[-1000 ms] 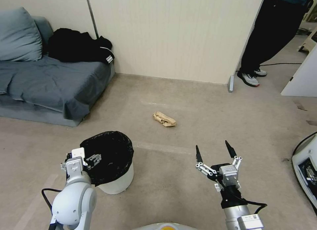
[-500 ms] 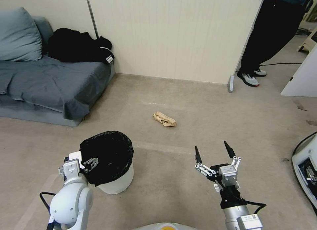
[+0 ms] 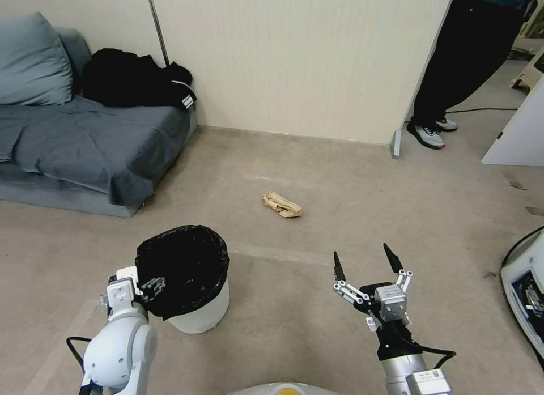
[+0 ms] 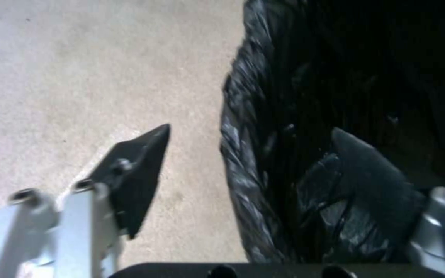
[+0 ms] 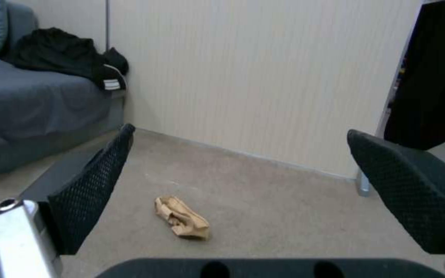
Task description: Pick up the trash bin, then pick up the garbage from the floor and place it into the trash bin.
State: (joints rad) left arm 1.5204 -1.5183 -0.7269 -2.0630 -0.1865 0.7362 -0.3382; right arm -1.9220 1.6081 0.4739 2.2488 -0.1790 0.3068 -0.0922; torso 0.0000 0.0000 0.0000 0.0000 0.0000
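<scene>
The trash bin (image 3: 195, 281) stood on the floor (image 3: 317, 327) w/ its black liner (image 4: 294, 162) folded over the rim, so step one (pick up the bin) was not yet done, but close by my read. The left hand (image 3: 148, 285) sat right at the bin's near-left rim. In the left wrist view one finger (image 4: 137, 166) hung outside over bare floor and the other finger (image 4: 372, 173) sat inside against the liner, w/ the rim between them. The jaws were spread and not clamped; a gap showed between the outer finger and the rim. No grip yet, nothing held.

The right hand (image 3: 364, 262) hovered above the floor, well to the side of the bin, fingers spread wide, nothing in it. The garbage (image 3: 281, 204), a tan crumpled paper piece, lay on the floor ahead of the right hand & a bit toward the bin side, well apart from both hands. In the right wrist view it sat framed between the two open fingertips (image 5: 91, 193), farther out near the wall (image 5: 264, 77).

Inside of the bin looked dark; can't tell if anything was in there.

Left to do, judging from this: close on the rim, lift the bin, grab the paper, drop it in. Prob. early in the task.
</scene>
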